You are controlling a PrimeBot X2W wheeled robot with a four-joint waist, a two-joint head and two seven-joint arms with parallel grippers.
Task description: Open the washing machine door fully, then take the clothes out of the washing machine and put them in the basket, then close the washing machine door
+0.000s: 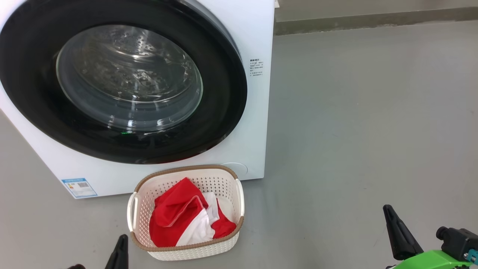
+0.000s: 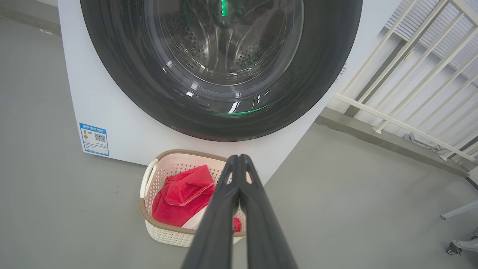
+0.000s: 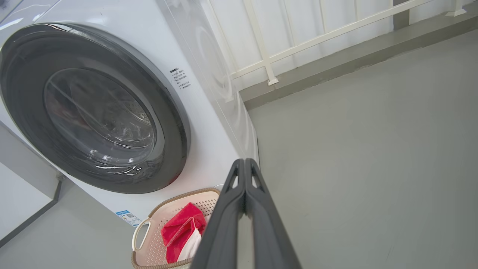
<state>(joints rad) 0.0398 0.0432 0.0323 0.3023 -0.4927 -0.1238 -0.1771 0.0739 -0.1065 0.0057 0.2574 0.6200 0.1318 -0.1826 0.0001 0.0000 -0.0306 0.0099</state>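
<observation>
1. Door: The washing machine door sits flush against the front of the washing machine, with its black rim seated all round. Through the glass the steel drum shows no fabric. The closing step appears done.
2. Load: The clothes, red with white panels, lie crumpled inside the basket and sit mostly below its brown rim.
3. Basket position: The basket stands on the floor, just in front of the machine and under the lower edge of the door. Whether it touches the cabinet cannot be determined. This position probably keeps the transfer from drum to basket short.
4. Left gripper: The jaws are pressed together tip to tip with nothing between them. The gripper hangs on the near side of the basket and points toward the door.
5. Right gripper: The jaws are likewise closed and empty. The gripper sits over bare floor, well to the right of the basket.
6. Assessment: All three stages appear complete. Both grippers are low, closed and clear of the door and the basket, which suits a rest posture. No further contact appears necessary.
</observation>
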